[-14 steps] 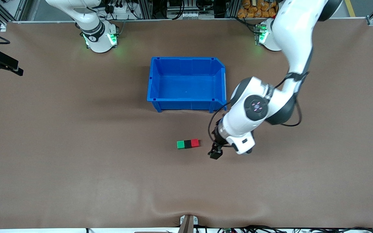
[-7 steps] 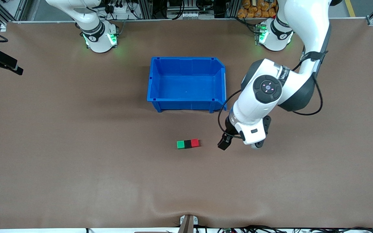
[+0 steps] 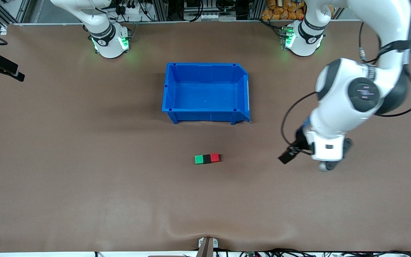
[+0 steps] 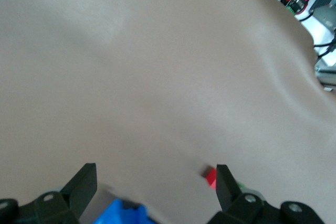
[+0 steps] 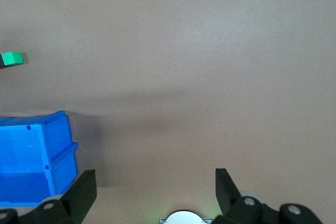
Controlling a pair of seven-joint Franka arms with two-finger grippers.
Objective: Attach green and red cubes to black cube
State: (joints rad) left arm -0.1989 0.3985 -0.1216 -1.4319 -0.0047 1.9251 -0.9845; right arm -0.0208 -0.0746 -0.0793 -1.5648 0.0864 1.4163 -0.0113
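Observation:
The green cube, black cube and red cube lie touching in one row on the brown table, black in the middle, nearer to the front camera than the blue bin. My left gripper hangs open and empty over bare table, well off the red end of the row toward the left arm's end. Its wrist view catches the red cube beside one fingertip. My right gripper waits open and empty above its own base. The green cube shows at the edge of that wrist view.
An empty blue bin stands mid-table, between the robot bases and the cube row; it also shows as bin and bin. The table cover has a wrinkle at the edge nearest the front camera.
The left arm has swung away from the red end of the cube row toward its own end of the table, gripper still open. The cubes and the right arm have not moved.

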